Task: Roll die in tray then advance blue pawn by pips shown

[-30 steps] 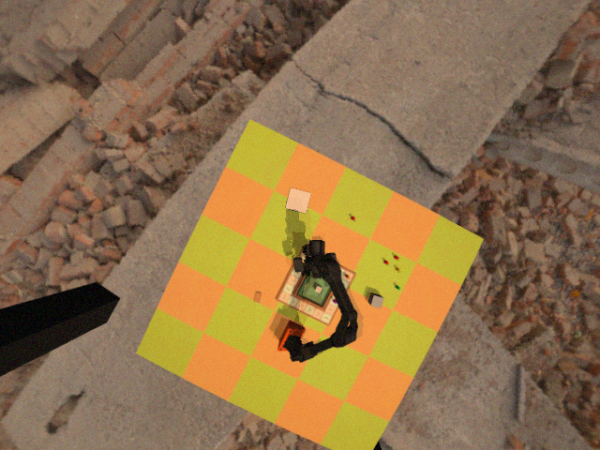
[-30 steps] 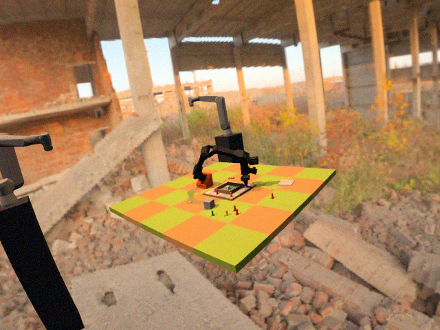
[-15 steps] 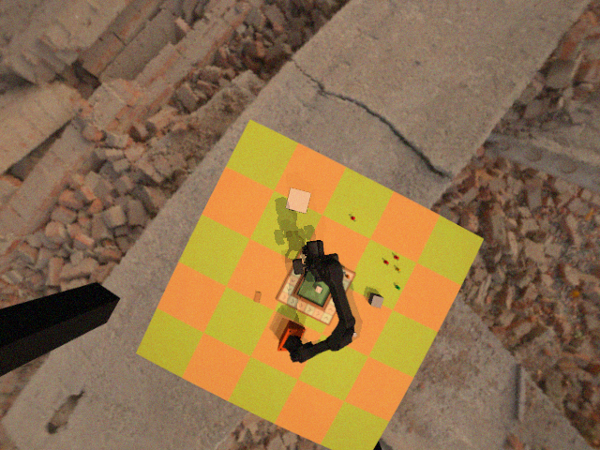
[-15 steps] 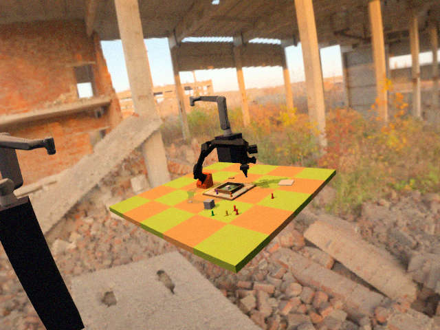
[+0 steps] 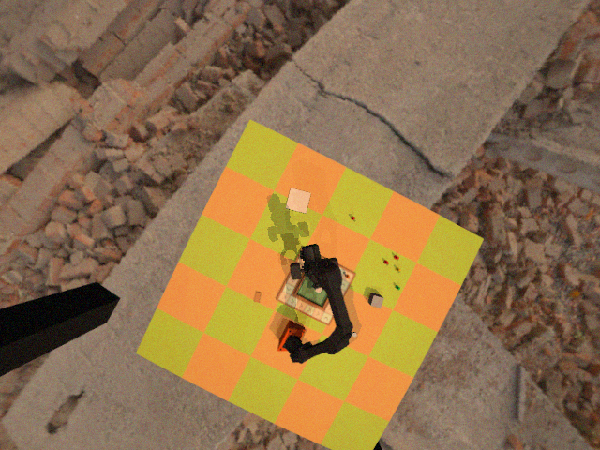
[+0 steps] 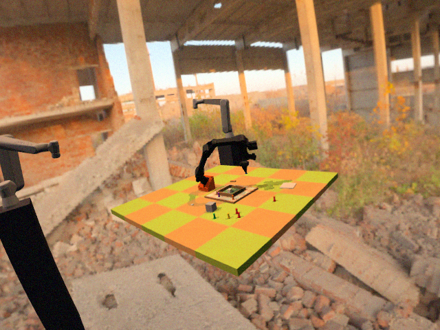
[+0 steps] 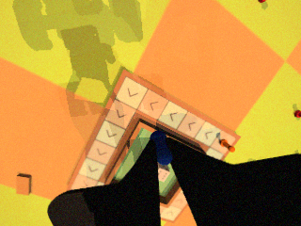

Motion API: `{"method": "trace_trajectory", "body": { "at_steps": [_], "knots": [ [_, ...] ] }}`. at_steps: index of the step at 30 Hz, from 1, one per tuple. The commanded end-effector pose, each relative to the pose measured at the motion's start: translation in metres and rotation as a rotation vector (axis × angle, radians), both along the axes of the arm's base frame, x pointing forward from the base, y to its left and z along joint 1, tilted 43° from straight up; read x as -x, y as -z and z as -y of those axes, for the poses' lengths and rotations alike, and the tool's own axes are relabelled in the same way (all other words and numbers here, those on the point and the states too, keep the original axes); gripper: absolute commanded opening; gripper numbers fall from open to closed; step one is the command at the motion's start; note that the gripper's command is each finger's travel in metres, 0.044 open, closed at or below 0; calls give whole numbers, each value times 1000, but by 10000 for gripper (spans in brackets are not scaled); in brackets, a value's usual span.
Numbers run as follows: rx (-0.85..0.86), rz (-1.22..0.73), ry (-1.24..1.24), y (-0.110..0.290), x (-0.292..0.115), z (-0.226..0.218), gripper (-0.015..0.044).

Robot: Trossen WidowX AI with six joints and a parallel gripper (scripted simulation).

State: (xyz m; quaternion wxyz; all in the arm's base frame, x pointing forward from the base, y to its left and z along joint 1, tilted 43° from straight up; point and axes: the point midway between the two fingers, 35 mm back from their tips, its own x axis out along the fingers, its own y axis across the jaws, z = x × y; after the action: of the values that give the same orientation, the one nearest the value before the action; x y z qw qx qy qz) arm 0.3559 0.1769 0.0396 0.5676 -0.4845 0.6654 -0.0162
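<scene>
Arm (image 5: 338, 309) rises from its base, elbow bent, forearm reaching out roughly level with wrist pitched down. End effector (image 7: 161, 147) is raised well above the bench, fingers closed to a narrow gap and clamped on the blue pawn (image 7: 163, 150), tips pointing down.

Bystanders on your checkered table

You have a pale square card (image 5: 298, 200), a grey cube (image 5: 375, 300), a small tan block (image 5: 258, 295) and scattered red pawns (image 5: 385, 262) lying well apart.
</scene>
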Motion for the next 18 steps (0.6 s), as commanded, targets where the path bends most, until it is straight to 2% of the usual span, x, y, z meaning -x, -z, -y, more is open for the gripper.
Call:
{"method": "trace_trajectory", "body": {
  "at_steps": [1, 18],
  "knots": [
    [-5, -1, 2, 8, 13, -5, 0],
    [-14, -6, 0, 39, 72, -9, 0]
  ]
}}
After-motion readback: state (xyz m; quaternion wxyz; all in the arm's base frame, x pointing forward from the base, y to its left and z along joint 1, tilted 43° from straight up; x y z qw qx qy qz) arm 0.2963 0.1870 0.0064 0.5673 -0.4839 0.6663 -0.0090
